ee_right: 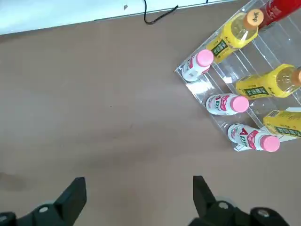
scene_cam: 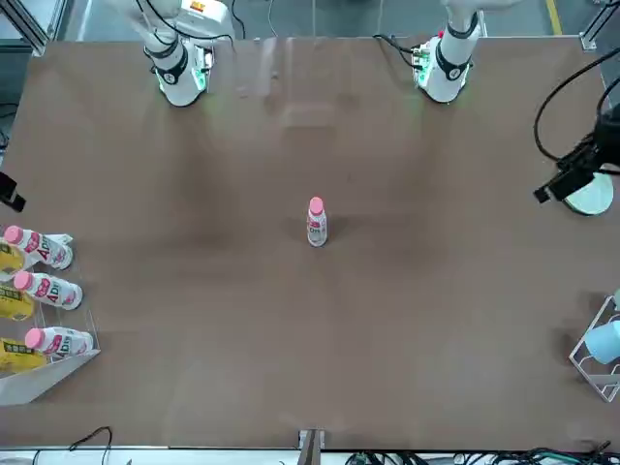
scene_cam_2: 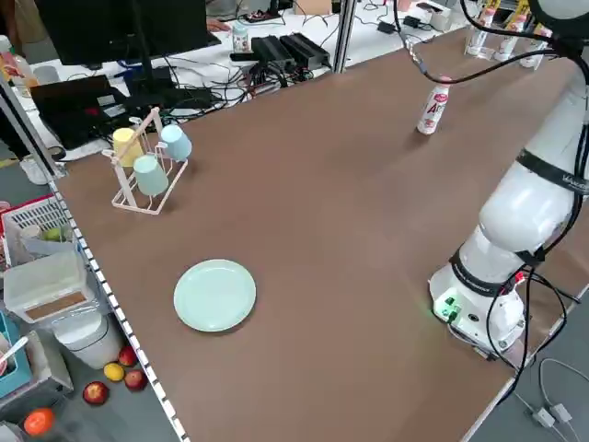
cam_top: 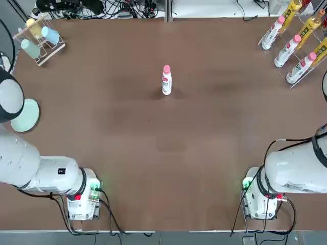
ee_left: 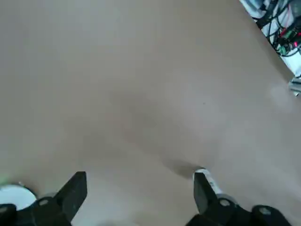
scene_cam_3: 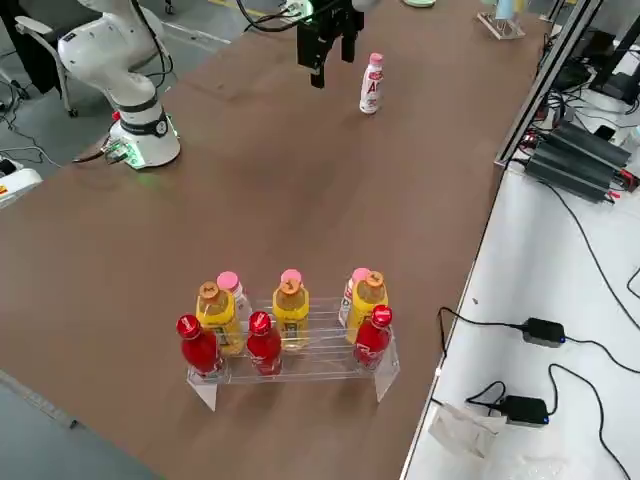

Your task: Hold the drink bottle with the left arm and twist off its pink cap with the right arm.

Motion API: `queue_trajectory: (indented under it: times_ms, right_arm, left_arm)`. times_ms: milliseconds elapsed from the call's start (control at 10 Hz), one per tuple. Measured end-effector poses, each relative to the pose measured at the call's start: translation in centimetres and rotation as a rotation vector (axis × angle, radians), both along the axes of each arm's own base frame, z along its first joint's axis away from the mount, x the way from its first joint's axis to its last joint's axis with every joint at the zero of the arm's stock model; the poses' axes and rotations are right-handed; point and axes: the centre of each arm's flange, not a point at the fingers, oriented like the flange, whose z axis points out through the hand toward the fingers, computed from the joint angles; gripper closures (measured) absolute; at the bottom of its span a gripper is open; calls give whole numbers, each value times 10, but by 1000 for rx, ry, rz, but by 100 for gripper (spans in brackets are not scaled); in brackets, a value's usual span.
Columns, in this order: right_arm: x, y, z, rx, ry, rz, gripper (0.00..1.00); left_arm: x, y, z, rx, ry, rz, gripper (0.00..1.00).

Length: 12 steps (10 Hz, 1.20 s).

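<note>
The drink bottle stands upright and alone at the middle of the table's far half, white with a red-and-green label. Its pink cap sits on the neck. The bottle also shows in the front view and the right side view. My left gripper is open and empty, hanging high over the table's left side, far from the bottle. My right gripper is also open and empty, raised over the right side, and shows in the right side view.
A clear rack of pink-capped white bottles and yellow bottles stands at the far right. A wire cup rack holds pastel cups at the far left. A pale green plate lies near the left edge. Both arm bases sit at the near edge.
</note>
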Motion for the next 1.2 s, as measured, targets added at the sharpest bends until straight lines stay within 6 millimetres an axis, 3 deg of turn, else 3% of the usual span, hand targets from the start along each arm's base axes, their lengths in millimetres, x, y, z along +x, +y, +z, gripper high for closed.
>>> queue_trajectory:
  times_ms: [200, 600, 1200]
  right_arm:
    - [-1, 0, -1, 1, 8, 0, 0]
    - [0, 0, -1, 1, 9, 1, 0]
    - [1, 6, -2, 2, 11, 13, 0]
  left_arm:
    - [15, -32, -29, -67, 114, 172, 0]
    - [53, -68, -96, -266, 299, 442, 0]
    - [86, -156, -184, -415, 332, 602, 0]
